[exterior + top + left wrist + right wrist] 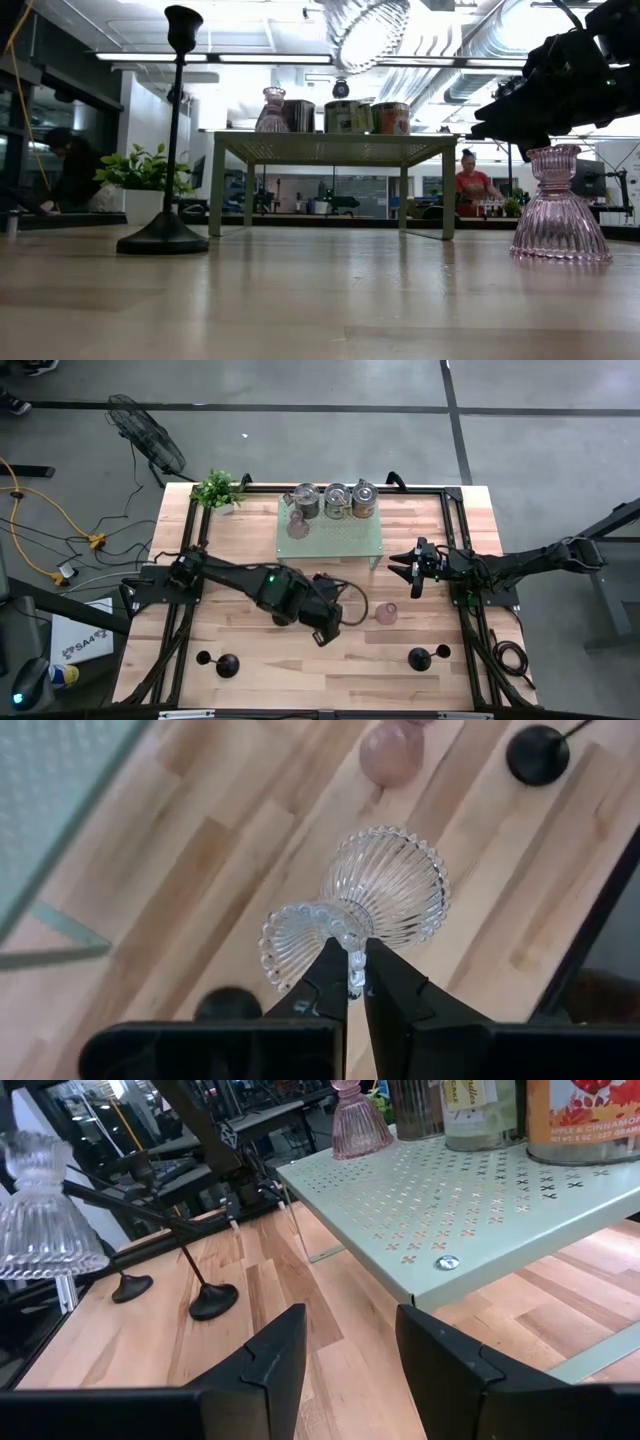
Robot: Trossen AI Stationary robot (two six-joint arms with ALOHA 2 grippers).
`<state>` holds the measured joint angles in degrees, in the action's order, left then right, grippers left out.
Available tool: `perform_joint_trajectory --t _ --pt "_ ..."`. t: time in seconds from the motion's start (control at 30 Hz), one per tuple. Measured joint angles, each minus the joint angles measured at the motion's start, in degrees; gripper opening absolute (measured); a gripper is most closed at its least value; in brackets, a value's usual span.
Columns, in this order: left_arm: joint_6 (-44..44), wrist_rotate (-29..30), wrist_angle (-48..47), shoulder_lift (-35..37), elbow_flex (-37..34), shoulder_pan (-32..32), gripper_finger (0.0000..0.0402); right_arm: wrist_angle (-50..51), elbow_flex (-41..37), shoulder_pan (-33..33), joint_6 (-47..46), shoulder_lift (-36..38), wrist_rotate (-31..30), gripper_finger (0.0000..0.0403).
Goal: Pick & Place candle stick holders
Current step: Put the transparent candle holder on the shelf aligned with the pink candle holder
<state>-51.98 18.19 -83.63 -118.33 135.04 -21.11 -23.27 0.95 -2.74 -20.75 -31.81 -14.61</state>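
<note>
Nearest the front edge of the bench [250, 550] stand two black candle stick holders, well apart. The left black holder [227, 667] and the right black holder [420, 656] each have a round domed base, a thin upright stem and a tiny cup on top. In the low view a third one, farther in, rises tall and slim from its dark dome.

A little farther in, near the middle of the bench, the left tool [335, 615] is closed narrow on a clear glass holder [385, 885]. This is a ribbed, bell-shaped piece with a beaded rim and a small fluted cup. Its fingertips [330, 985] pinch it at the small end, and it is held clear of the wood. In the right wrist view it hangs upright.

Just beside that tool a pink glass holder [386, 614] stands on the bench, ribbed and bell-shaped too.

Farther back on the right, the right tool [415, 570] hovers with its fingers partly open and nothing between them, near the front right corner of the green shelf [340, 545].

On that perforated shelf, toward the far edge, a second pink holder [297, 525] stands in front of three candle jars [335, 500]. A potted plant [215, 488] sits at the far left corner.
</note>
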Motion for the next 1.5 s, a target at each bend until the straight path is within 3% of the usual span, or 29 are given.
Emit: perform_joint_trajectory --t 0.87,1.3,1.5 --pt "16.23 0.01 -2.0 2.57 -0.04 16.72 0.0007 0.39 0.0 0.02 0.0 0.0 0.0 0.0148" --pt "36.38 0.81 -4.41 4.16 -0.04 24.97 0.0007 0.65 0.02 0.0 0.0 -0.01 0.0 0.0148" --pt "50.27 1.0 -2.08 4.14 -0.04 26.15 0.0007 0.69 0.02 0.02 0.0 -0.01 0.0 0.0148"
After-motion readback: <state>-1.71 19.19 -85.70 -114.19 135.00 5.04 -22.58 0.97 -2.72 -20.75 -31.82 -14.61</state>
